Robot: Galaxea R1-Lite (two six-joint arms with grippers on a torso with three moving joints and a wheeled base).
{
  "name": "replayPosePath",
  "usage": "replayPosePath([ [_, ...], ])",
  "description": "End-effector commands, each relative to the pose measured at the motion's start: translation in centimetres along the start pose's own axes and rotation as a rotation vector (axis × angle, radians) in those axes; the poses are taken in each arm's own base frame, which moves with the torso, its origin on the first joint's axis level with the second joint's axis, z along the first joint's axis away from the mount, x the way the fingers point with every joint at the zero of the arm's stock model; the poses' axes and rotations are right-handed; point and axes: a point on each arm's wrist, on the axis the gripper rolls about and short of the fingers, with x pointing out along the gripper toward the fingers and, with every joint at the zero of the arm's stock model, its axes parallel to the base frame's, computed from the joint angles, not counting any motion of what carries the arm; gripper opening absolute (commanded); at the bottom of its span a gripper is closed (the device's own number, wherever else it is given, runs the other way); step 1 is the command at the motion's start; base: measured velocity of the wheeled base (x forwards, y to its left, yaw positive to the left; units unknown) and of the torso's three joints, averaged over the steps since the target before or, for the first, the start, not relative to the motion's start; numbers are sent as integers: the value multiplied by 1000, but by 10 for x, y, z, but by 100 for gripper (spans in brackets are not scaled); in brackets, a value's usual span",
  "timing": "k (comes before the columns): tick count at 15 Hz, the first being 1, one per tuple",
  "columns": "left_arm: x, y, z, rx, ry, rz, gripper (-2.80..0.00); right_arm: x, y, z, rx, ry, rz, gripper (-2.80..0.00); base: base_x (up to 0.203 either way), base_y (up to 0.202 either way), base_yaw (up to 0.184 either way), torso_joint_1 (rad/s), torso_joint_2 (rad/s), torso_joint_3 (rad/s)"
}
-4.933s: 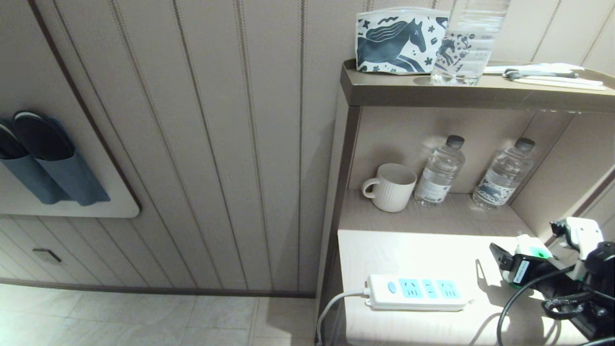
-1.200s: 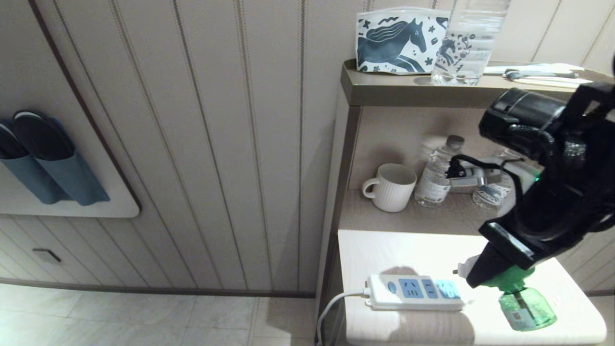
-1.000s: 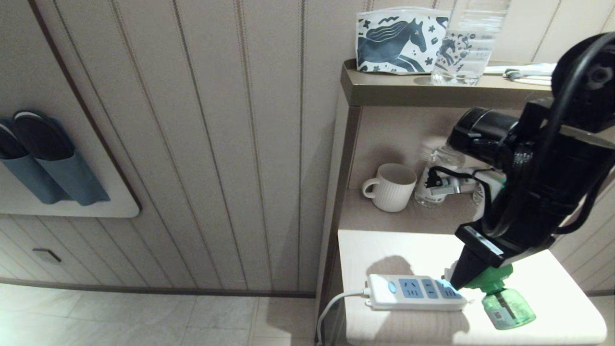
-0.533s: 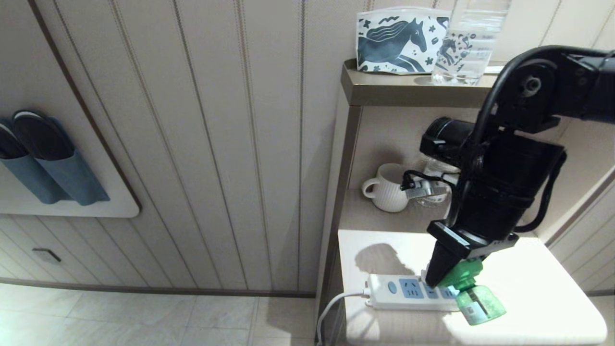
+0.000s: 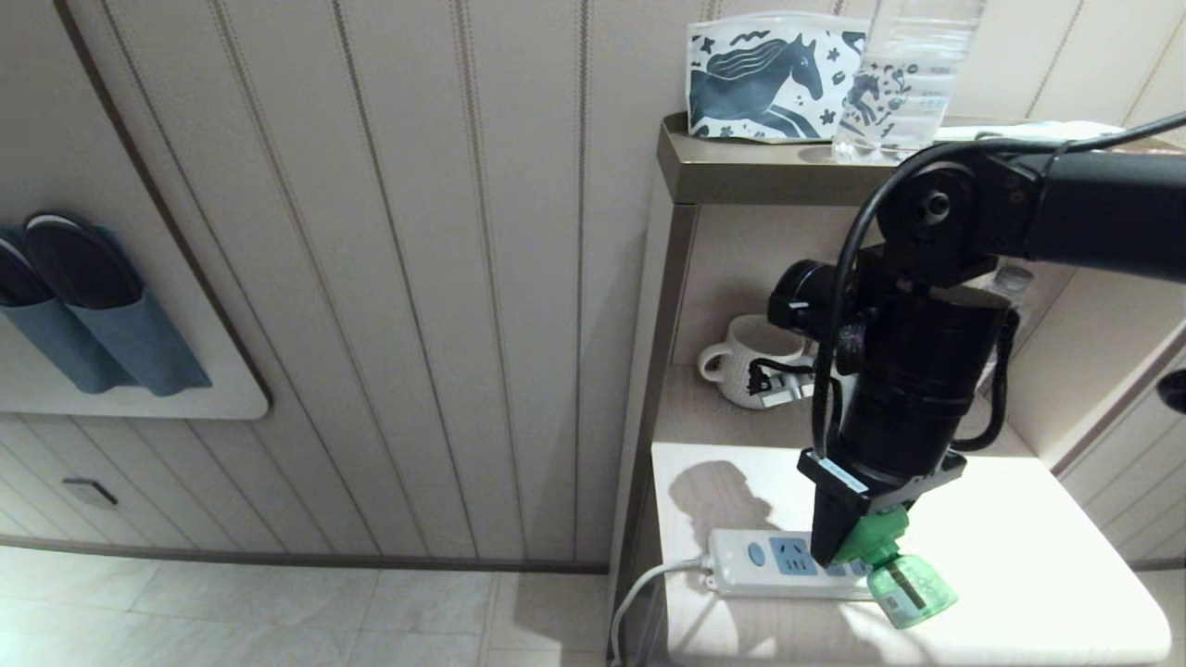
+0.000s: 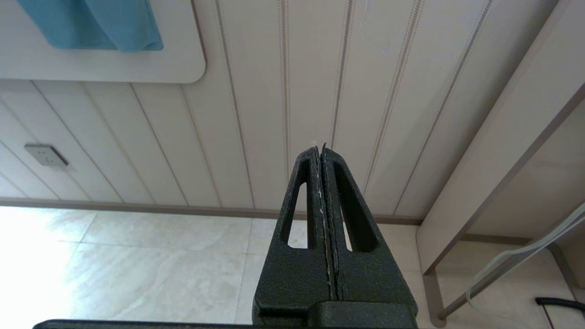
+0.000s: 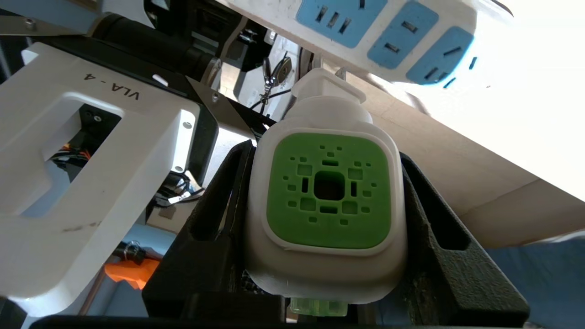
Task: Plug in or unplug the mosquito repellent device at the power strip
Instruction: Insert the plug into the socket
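My right gripper [image 5: 839,547] hangs over the power strip [image 5: 769,560], shut on the mosquito repellent device [image 5: 903,588], whose green bottle sticks out toward the table's front right. In the right wrist view the black fingers [image 7: 219,205] clamp the device's white body [image 7: 327,196] on both sides, green vent face toward the camera. Its plug end [image 7: 327,84] sits just off the long edge of the power strip [image 7: 388,32], outside the three blue socket panels. My left gripper [image 6: 320,148] is shut and empty, low down, facing the panelled wall and floor.
A white mug [image 5: 741,357] stands on the shelf behind the right arm. On the top shelf sit a horse-print pouch [image 5: 774,79] and a clear bottle [image 5: 903,83]. The strip's white cord [image 5: 639,593] drops off the table's left edge.
The right arm has carried the device leftward from the table's right side to above the strip's right-hand sockets, and swung more upright. The left gripper shows no change.
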Motion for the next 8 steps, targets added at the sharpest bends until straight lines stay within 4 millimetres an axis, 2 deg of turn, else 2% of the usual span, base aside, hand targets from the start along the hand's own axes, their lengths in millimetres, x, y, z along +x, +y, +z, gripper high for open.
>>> replayPosePath([
  [1,0,0,0,-1,1,0,-280,5,0,-1,3,63,-4,-280,0,0,0,0,0,0],
  [8,0,0,0,-1,1,0,-280,19,8,8,-20,108,-17,-280,0,0,0,0,0,0],
])
